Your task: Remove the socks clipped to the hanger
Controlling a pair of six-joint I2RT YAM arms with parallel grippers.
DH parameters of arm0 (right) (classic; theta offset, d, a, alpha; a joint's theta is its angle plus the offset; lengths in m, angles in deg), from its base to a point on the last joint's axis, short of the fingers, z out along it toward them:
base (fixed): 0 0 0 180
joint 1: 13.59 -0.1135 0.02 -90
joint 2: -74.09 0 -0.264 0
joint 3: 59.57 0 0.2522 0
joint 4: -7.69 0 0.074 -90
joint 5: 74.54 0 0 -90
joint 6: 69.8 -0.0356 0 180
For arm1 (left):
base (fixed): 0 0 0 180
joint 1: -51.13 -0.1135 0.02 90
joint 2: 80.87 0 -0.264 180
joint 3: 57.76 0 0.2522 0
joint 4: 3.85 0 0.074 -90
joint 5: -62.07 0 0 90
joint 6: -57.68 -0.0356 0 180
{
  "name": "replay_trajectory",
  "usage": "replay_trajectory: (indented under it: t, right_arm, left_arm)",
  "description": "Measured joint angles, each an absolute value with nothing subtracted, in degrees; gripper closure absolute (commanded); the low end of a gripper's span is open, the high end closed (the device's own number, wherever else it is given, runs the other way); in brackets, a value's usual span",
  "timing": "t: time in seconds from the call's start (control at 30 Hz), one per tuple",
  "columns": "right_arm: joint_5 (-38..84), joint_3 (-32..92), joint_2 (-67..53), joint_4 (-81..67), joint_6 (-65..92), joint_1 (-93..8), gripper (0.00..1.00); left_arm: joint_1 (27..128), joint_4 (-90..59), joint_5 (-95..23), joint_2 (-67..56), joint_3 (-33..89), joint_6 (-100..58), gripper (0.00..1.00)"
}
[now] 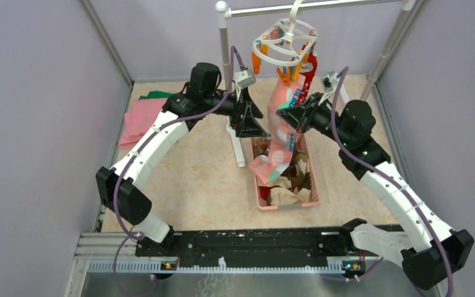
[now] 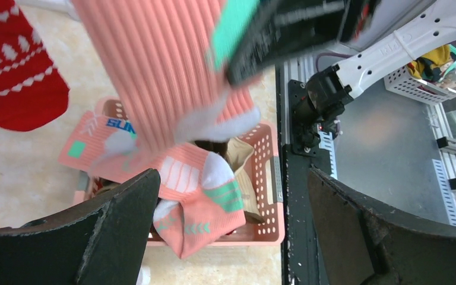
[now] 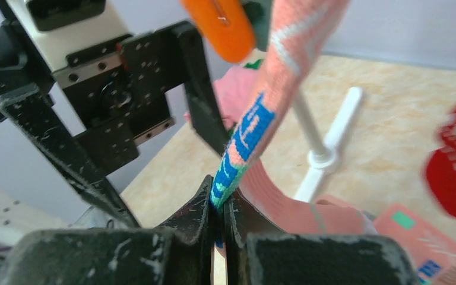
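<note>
The white ring hanger (image 1: pixel 287 38) hangs by its hook from the metal rail, with orange pegs (image 1: pixel 256 63) dangling. A pink sock with teal and white marks (image 1: pixel 282 105) hangs from it over the pink basket (image 1: pixel 261 199). A red sock with white patterns (image 1: pixel 310 69) hangs behind it, also in the left wrist view (image 2: pixel 12 71). My right gripper (image 3: pixel 220 203) is shut on the pink sock's edge (image 3: pixel 243 136). My left gripper (image 2: pixel 228 231) is open and empty, just left of the pink sock (image 2: pixel 166 65). A second pink sock (image 2: pixel 199 202) lies in the basket.
The pink basket (image 2: pixel 261 228) holds several removed socks, some tan. The rail stand's white foot (image 1: pixel 239 151) and post (image 3: pixel 317 139) stand between the arms. Folded pink and green cloths (image 1: pixel 142 117) lie at the far left. Walls enclose the table on three sides.
</note>
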State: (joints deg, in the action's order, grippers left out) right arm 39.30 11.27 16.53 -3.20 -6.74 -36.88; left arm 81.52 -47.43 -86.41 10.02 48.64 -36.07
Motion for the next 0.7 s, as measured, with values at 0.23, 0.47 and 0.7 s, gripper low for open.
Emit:
replay_trajectory:
  t: [0.23, 0.47, 0.7]
  right_arm:
    - [38.8, 16.9, 12.1, -3.8, -10.0, -44.1, 1.0]
    - [40.2, 19.6, 8.4, -1.3, -14.6, -44.7, 1.0]
    - [41.9, 19.6, 7.5, 1.1, -18.1, -44.7, 0.8]
  left_arm:
    - [81.5, -47.2, -85.2, 10.0, 51.9, -37.2, 0.01]
    - [81.6, -47.3, -80.0, 10.6, 51.9, -40.0, 0.01]
    - [81.6, -47.0, -82.3, 11.4, 51.9, -39.6, 0.64]
